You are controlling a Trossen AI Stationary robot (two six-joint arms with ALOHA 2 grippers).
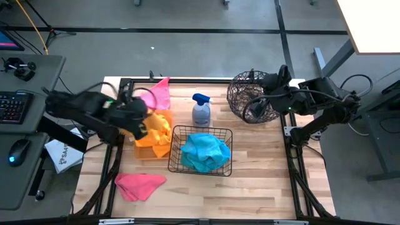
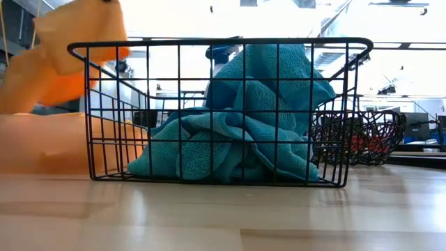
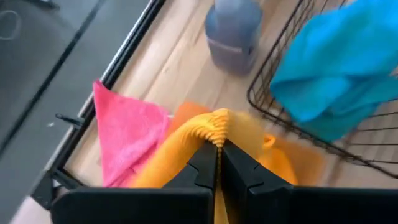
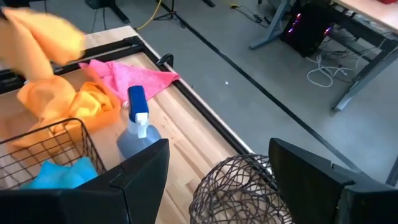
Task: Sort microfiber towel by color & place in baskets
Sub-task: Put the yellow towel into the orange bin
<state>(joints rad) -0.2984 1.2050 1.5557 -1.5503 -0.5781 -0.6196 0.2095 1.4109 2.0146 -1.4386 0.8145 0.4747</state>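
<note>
From my station, the left gripper (image 3: 217, 163) had its fingers pinched tight on a fold of an orange towel (image 3: 202, 127), holding it up over the orange pile (image 1: 156, 134) at about nine o'clock from the black wire basket (image 1: 201, 150). The lifted cloth hung above the table (image 1: 250, 187), its lower part trailing down toward the heap. The rectangular basket sat near the table's middle with the turquoise towels (image 1: 205, 152) bunched inside (they rose nearly to the rim in the low view). At twelve o'clock from it stood the grey spray bottle (image 1: 200, 111). One pink towel (image 1: 159, 94) lay at the far edge, at about eleven o'clock from the basket, touching the orange pile; another pink towel (image 1: 140, 185) lay flat at about seven o'clock, near the front edge. The right gripper (image 4: 217, 165) hung with its fingers spread wide and nothing between them, just over the round wire basket (image 1: 249, 97) at two o'clock.
</note>
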